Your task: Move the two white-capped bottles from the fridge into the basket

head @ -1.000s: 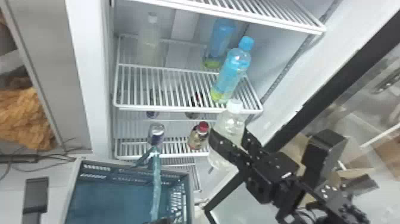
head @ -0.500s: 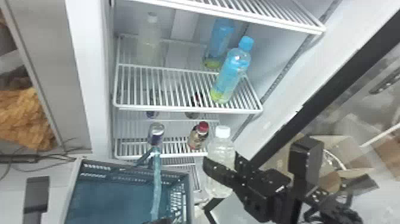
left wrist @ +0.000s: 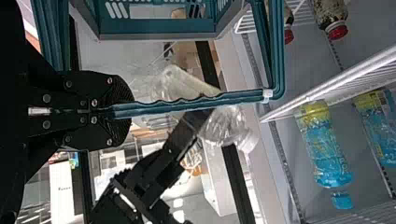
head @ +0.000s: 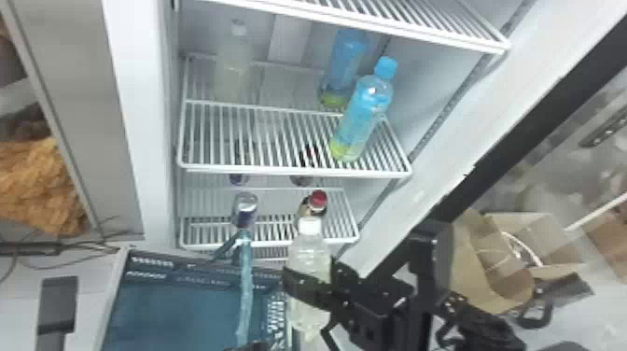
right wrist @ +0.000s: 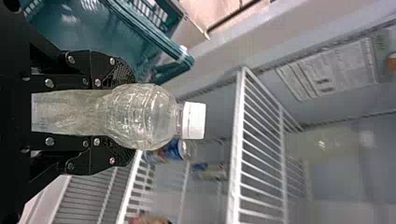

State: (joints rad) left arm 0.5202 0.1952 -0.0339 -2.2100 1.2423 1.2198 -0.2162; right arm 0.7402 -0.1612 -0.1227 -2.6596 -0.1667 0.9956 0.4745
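- Basket (head: 186,298): front L, before fridge (head: 135,98).
- Mid shelf (head: 289,171): back L bottle (head: 233,70); R side, front bottle (head: 364,116) w/ rear bottle (head: 345,60) behind.
- Lower shelf (head: 261,244): can (head: 246,210) L, lower bottle (head: 318,200) R.
- Held bottle (head: 310,252): in R gripper (head: 308,284), nr basket's R side.
- Box (head: 494,284): R of fridge.

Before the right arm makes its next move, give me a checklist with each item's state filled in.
1. Right gripper jaws closed around a white-capped bottle: ok.
2. That bottle's cap on: ok.
3. Left gripper jaws on the handle of the basket: ok.
4. Held bottle clear of the basket's side: cannot tell; they overlap in the head view.
5. Other white-capped bottle off its shelf: not ok.
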